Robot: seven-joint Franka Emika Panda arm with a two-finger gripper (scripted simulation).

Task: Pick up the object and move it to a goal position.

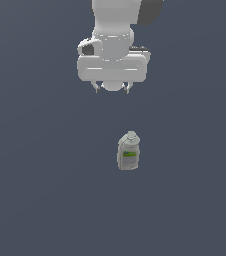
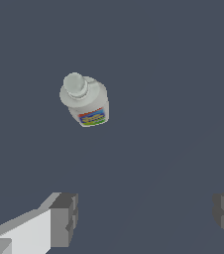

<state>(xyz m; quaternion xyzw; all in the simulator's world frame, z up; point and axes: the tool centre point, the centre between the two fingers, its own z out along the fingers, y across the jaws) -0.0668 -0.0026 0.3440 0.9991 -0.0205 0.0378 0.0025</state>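
While nothing is in my grip, here's the read, biggest first. The surface (image 1: 35, 200) is one flat dark grey-blue plane, no markings, no visible goal marker in either view. My arm comes in from the top of the exterior view, end effector (image 1: 113, 89) pointing down, spread wide and holding nothing; in the wrist view the fingers (image 2: 64, 218) sit well apart with bare surface between them.

The bottle (image 1: 128, 151) stands upright on the surface, well apart from me, lower in the exterior view and slightly toward the exterior view's right. Not under my fingers yet: the wrist view shows it (image 2: 84, 100) off to one side of the finger line.

Handling guess: small hollow plastic, so light, fairly stiff, smooth and likely a bit slippery. Probably easy to tip if I clip it on the way down. Not fragile.

Grasp plan: take the body on its two flat faces, across the label (image 1: 129, 155), mid-height. Avoid the round cap (image 2: 74, 83); curved and narrow, poor contact. Body looks narrower than my opening, so clearance is fine. I need to centre over it and line the pads up with the flat sides first.
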